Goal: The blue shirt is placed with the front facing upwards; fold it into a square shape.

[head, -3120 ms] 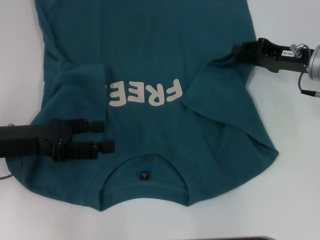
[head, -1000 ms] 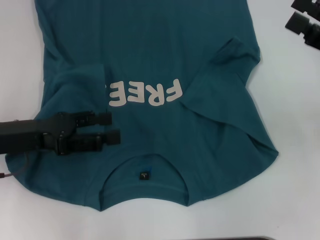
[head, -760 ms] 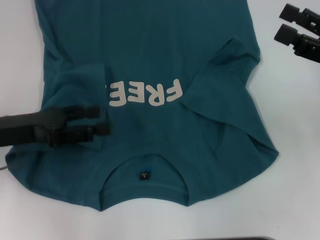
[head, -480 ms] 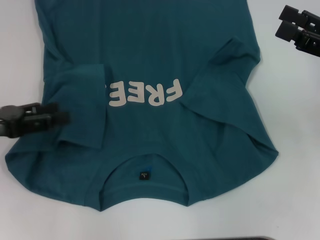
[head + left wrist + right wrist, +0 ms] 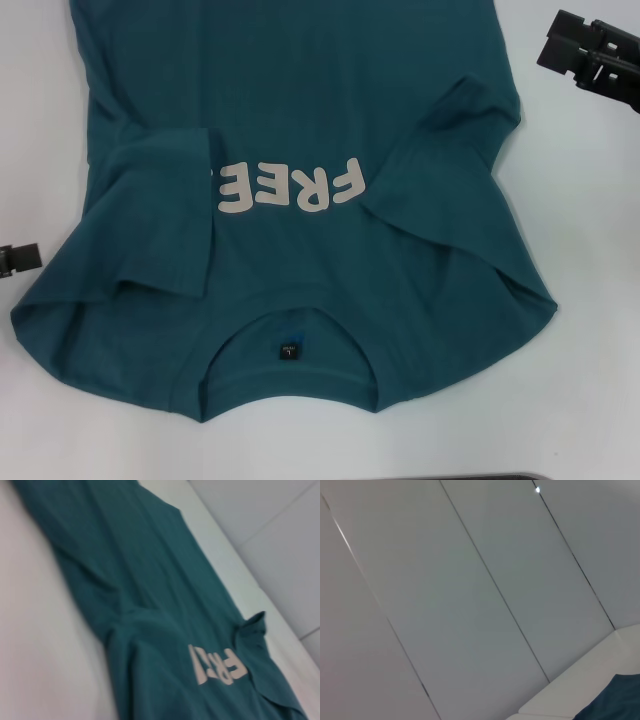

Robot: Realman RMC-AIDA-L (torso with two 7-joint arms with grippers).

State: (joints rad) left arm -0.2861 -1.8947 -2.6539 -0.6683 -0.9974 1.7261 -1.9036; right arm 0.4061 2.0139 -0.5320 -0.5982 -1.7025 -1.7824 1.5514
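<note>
The blue shirt [image 5: 300, 130] lies flat, front side up, and it is dark teal. Its round neck is at 6 o'clock with a small dark label inside. Pale letters say "FREE" in the middle, upside down. Both short sleeves are folded in over the chest, one at 9 o'clock and one at 2 o'clock.

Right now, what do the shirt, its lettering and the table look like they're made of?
The shirt looks like soft matte knit, likely cotton: it creases and folds limply. The lettering seems a flat pale print, slightly smoother. The table looks hard, smooth and white, possibly laminate.
</note>
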